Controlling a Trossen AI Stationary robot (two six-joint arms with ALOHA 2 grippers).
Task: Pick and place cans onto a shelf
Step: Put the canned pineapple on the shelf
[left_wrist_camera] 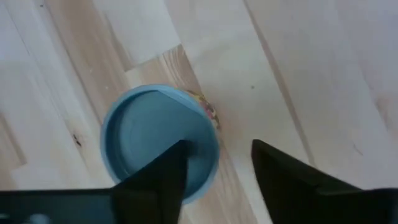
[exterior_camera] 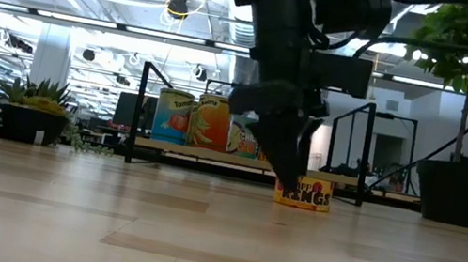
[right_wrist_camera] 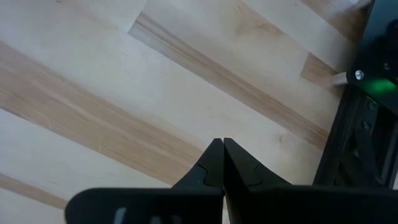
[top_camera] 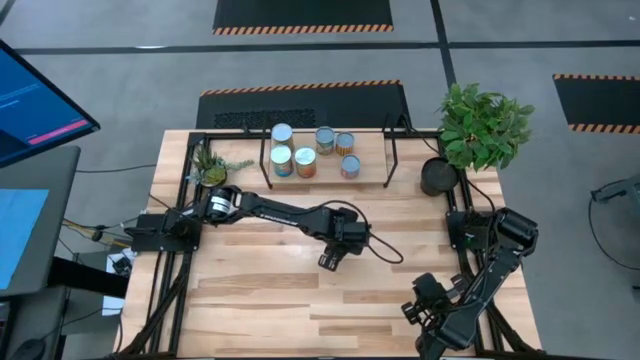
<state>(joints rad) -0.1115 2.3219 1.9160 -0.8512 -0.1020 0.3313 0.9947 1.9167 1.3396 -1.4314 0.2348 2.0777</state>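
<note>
A can (left_wrist_camera: 149, 134) with a pale-blue top and a yellow-orange label (exterior_camera: 304, 193) stands upright on the table's middle. My left gripper (left_wrist_camera: 219, 146) hangs open just over it, pointing steeply down. One finger (left_wrist_camera: 168, 171) lies over the top's edge and the other (left_wrist_camera: 273, 168) stands beside the can over bare wood. In the high view the left gripper (top_camera: 331, 257) hides the can. Several more cans (top_camera: 305, 160) stand on the shelf (top_camera: 372, 160) at the table's far side. My right gripper (right_wrist_camera: 222, 155) waits shut near the table's near right corner (top_camera: 422, 300). My left gripper comes at the can from above, one finger (exterior_camera: 286, 163) down at the can's side near its rim (left_wrist_camera: 202, 155). Whether that finger touches the can, I cannot tell. The can stands on the table.
A dark pot (top_camera: 437, 177) with a leafy plant (top_camera: 485, 125) stands at the far right, beside the shelf's black legs (top_camera: 392, 150). A small plant (top_camera: 208, 165) sits at the far left. Bare planks stretch across the table's near half (top_camera: 270, 310).
</note>
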